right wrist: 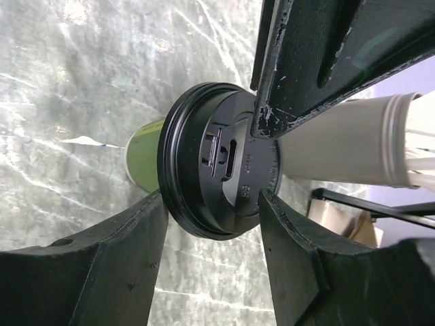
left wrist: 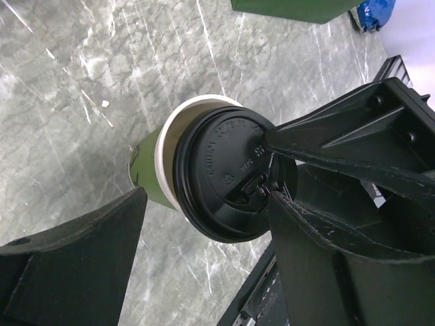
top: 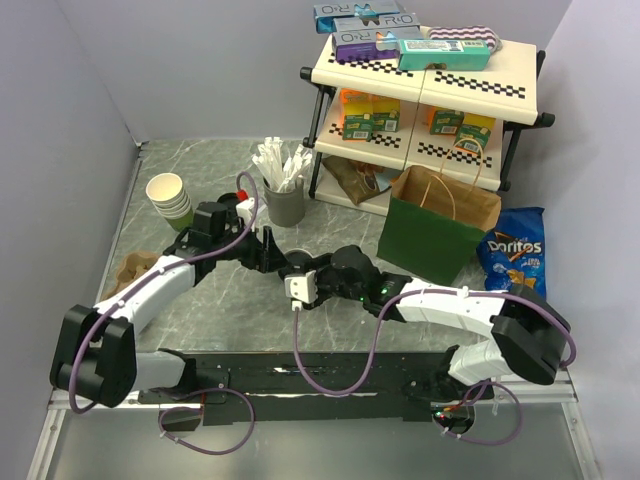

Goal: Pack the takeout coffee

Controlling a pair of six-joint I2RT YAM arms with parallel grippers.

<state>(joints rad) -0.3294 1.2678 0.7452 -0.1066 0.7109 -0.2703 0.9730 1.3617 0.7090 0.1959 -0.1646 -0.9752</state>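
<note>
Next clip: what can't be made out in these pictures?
- Top view: the takeout coffee is hidden beneath the left gripper and right gripper where they meet.
- Both wrist views: whether either gripper's fingers press the takeout coffee; they overlap the rim of its lid.
- Both wrist views: the takeout coffee's base, behind its lid.
- Top view: the inside of the green bag, screened by its walls.

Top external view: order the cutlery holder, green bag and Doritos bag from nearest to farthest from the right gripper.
From the right gripper:
1. Cutlery holder, just behind it, slightly left.
2. Green bag, off to the right, in front of the shelf.
3. Doritos bag, far right, beyond the green bag.
</note>
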